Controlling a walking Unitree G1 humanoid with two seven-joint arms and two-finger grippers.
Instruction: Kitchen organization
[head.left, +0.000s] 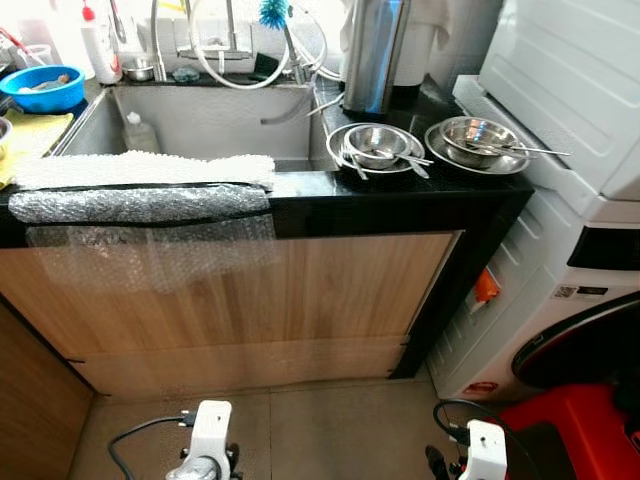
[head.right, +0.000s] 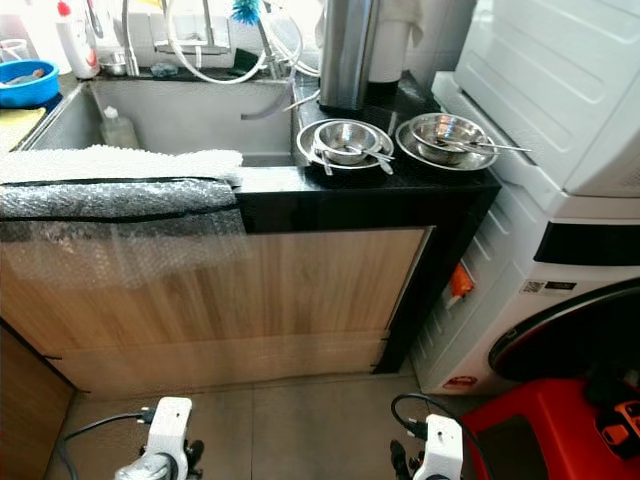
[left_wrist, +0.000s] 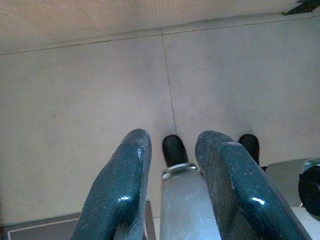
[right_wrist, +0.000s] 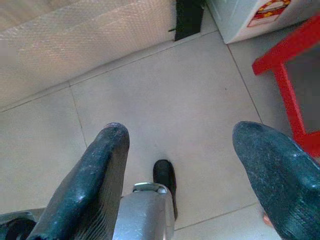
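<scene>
On the black counter (head.left: 400, 195) to the right of the sink (head.left: 215, 120) stand two steel plates, each with a steel bowl and cutlery in it: one (head.left: 377, 146) nearer the sink, one (head.left: 478, 139) by the washing machine. A tall steel flask (head.left: 373, 55) stands behind them. Both arms hang low in front of the cabinet, over the tiled floor. My left gripper (left_wrist: 172, 142) has its fingers a little apart with nothing between them. My right gripper (right_wrist: 182, 135) is wide open and empty.
A white cloth (head.left: 140, 168) and bubble wrap (head.left: 140, 203) lie over the counter's front edge. A blue bowl (head.left: 42, 88) sits at the far left and a plastic bottle (head.left: 140, 132) in the sink. A white washing machine (head.left: 590, 270) and red stool (head.left: 575, 430) stand at the right.
</scene>
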